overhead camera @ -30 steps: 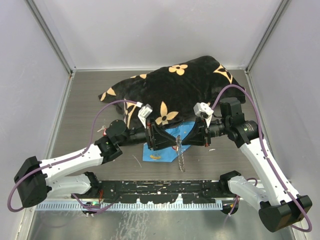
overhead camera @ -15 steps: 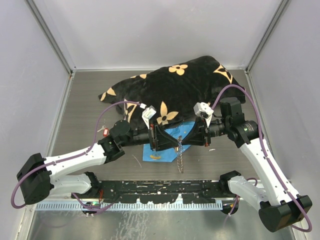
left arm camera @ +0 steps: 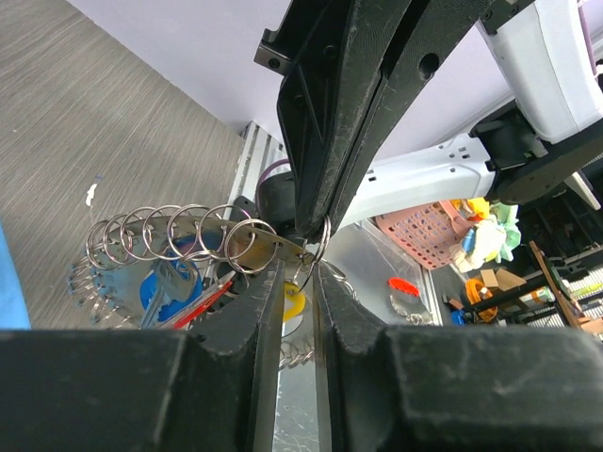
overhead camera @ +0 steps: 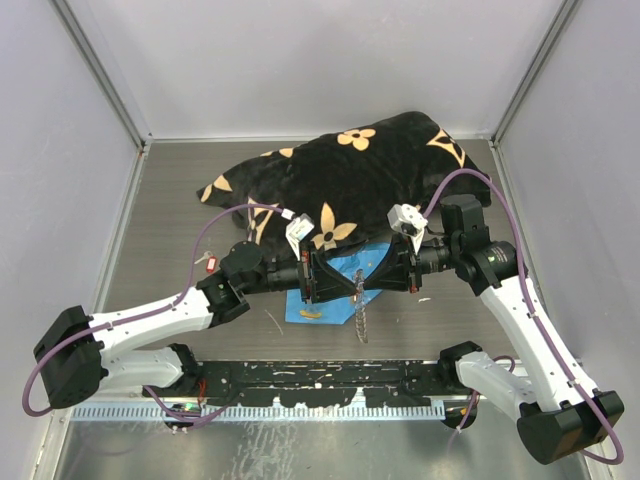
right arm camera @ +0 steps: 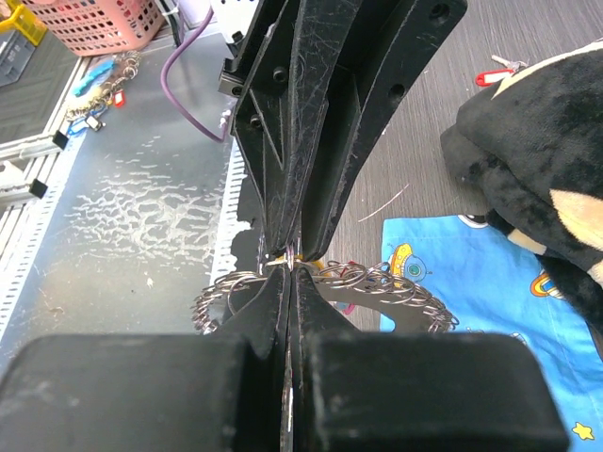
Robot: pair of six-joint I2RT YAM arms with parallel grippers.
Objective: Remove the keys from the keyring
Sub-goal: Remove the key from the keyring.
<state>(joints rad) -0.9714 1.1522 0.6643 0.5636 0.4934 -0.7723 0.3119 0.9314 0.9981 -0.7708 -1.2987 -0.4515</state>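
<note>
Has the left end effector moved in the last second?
Yes: the left end effector went slightly right, judged against the black flowered cloth.

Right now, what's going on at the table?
Both arms meet above the blue cloth. The right pincer is shut on the keyring, holding it in the air. The left pincer faces it tip to tip, jaws narrowly apart at the ring's end. Blue and red keys hang on it; another red key lies on the table.
</note>
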